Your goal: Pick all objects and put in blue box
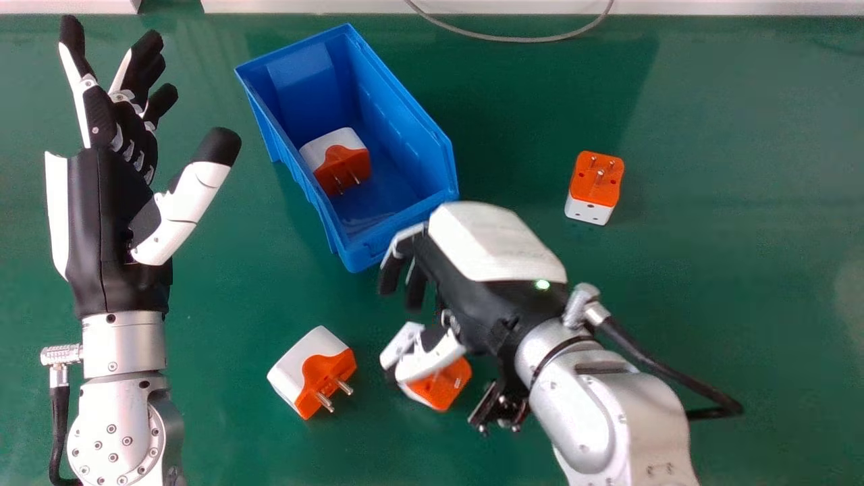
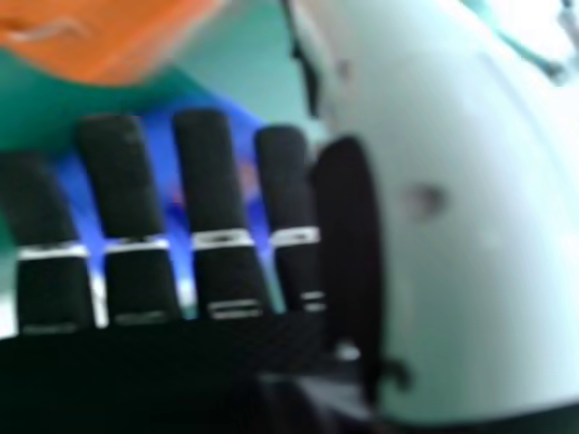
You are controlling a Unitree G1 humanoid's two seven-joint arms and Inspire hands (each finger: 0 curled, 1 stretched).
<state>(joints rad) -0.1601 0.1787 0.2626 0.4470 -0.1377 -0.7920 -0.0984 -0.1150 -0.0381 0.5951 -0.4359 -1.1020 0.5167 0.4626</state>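
Note:
In the head view, the blue box (image 1: 405, 111) holds one white and orange adapter (image 1: 341, 162). Another adapter (image 1: 314, 371) lies on the table below the box. A third adapter (image 1: 442, 385) is partly hidden behind the thumb of my right hand (image 1: 496, 270), which is partly closed over the table by the box's near end. At the right stands a fourth adapter (image 1: 595, 187), pins up. My left hand (image 1: 115, 202) is open at the left, palm toward the box. In the right hand view, my right hand (image 2: 206, 181) has relaxed fingers, with the blue box (image 2: 163, 154) behind them and an orange adapter (image 2: 109, 36) near.
A grey cable (image 1: 513, 38) curves over the far edge of the green table (image 1: 742, 304). The box's raised walls stand between my two hands. A black cable (image 1: 661, 364) runs along my right forearm.

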